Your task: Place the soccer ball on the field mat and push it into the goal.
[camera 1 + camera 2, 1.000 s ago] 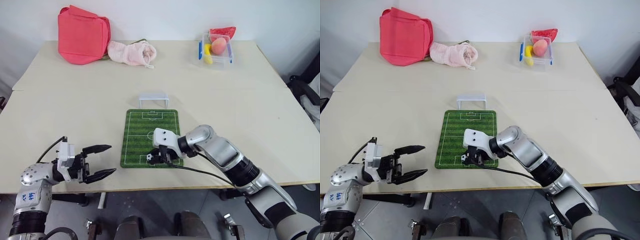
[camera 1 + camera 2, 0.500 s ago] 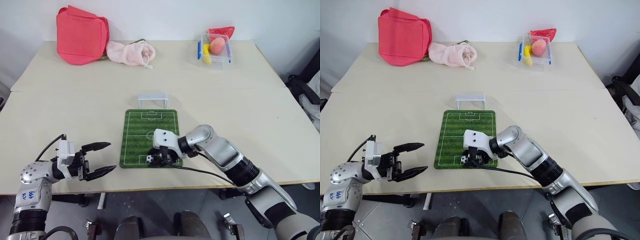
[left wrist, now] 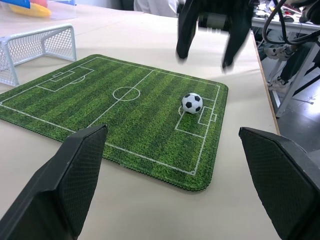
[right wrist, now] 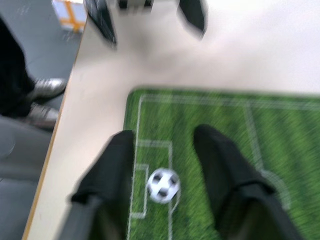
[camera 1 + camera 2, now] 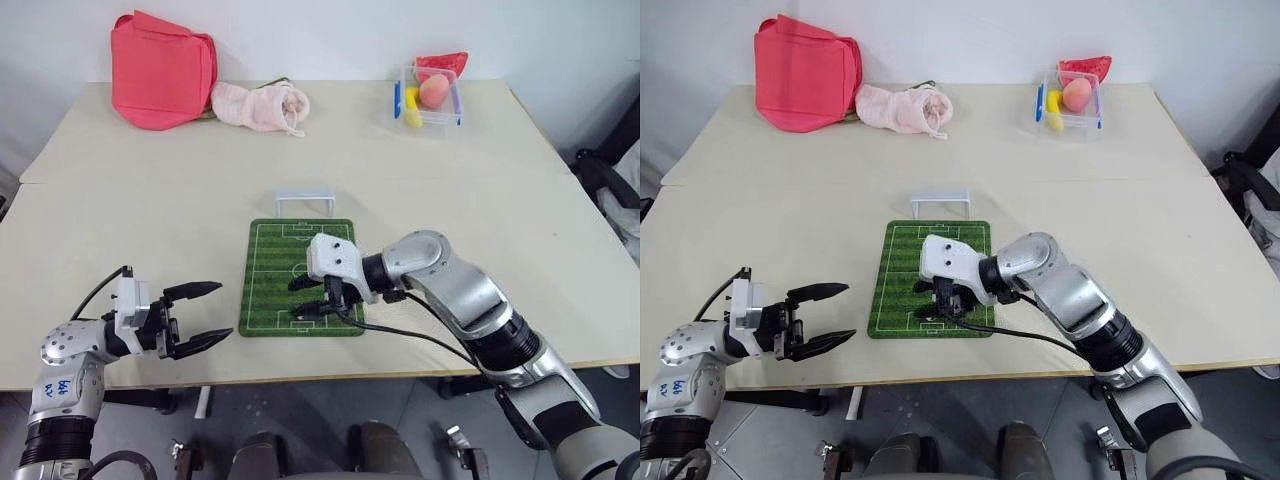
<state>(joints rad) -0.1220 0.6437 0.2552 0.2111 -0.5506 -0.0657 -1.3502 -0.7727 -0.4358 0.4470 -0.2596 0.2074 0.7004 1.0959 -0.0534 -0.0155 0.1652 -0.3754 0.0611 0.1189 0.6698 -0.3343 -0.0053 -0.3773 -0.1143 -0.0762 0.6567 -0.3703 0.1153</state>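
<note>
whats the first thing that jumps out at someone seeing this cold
The green field mat in the middle of the table, with the right gripper open just above the tiny soccer ball lying free at the mat's near end. Next, the white goal beyond the mat's far edge, and the red bag at the far left corner.

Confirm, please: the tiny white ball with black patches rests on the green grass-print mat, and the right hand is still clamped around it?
Not clamped. In the left wrist view the ball rests on the mat, but the right hand hangs open above it, apart.
</note>
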